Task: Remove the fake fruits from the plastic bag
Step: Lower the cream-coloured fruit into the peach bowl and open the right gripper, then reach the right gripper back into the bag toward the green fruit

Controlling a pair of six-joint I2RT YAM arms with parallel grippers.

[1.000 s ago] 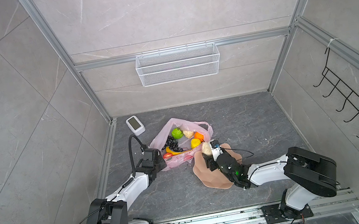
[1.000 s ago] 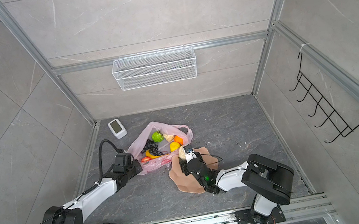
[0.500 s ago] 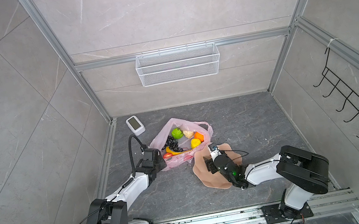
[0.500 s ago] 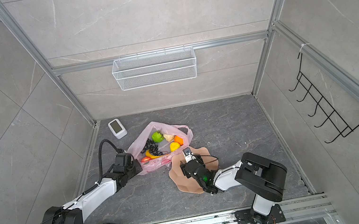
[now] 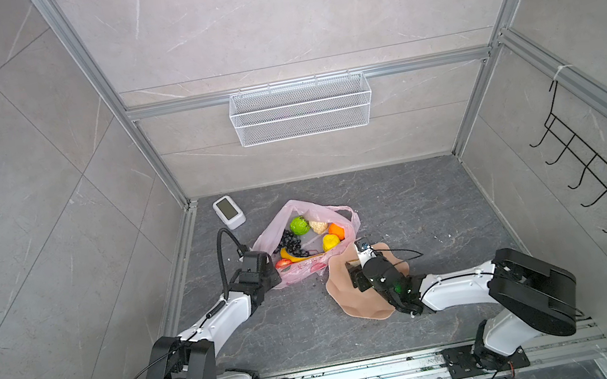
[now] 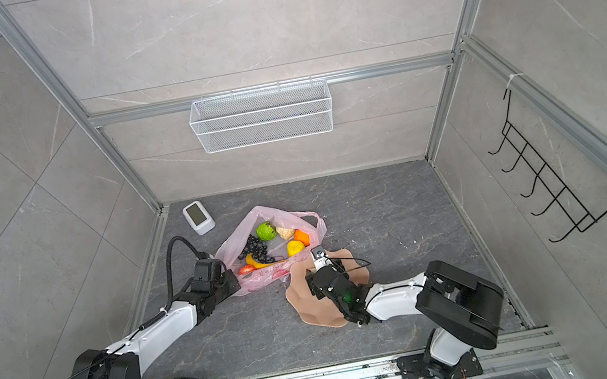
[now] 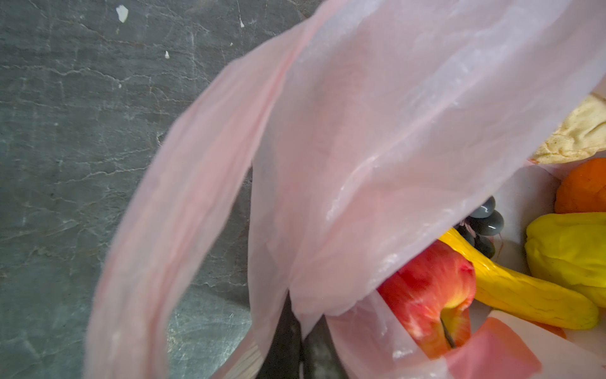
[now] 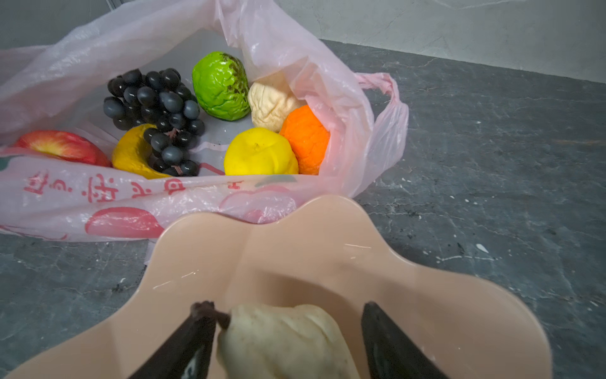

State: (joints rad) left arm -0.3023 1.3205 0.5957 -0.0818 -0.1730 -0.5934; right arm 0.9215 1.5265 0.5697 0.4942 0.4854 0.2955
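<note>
Mostly the left hand (image 7: pixel 300 347) is lost under pink film, its dark fingers pressed together on a fold of the plastic bag (image 8: pixel 131 197). The right hand (image 8: pixel 287 311) stands spread around one pale fruit (image 8: pixel 282 344), cut off by the frame, on the single peach plate (image 8: pixel 328 249). Seven fake fruits (image 5: pixel 330 241) lie in the bag on the surface (image 8: pixel 492 164): grape bunch (image 8: pixel 154 108), green piece (image 8: pixel 221 87), beige piece (image 8: pixel 270 101), orange piece (image 8: pixel 305 137), yellow piece (image 8: pixel 260 152), banana (image 8: pixel 131 152) half under the grapes, and red apple (image 8: pixel 59 146) partly behind the printed wall.
</note>
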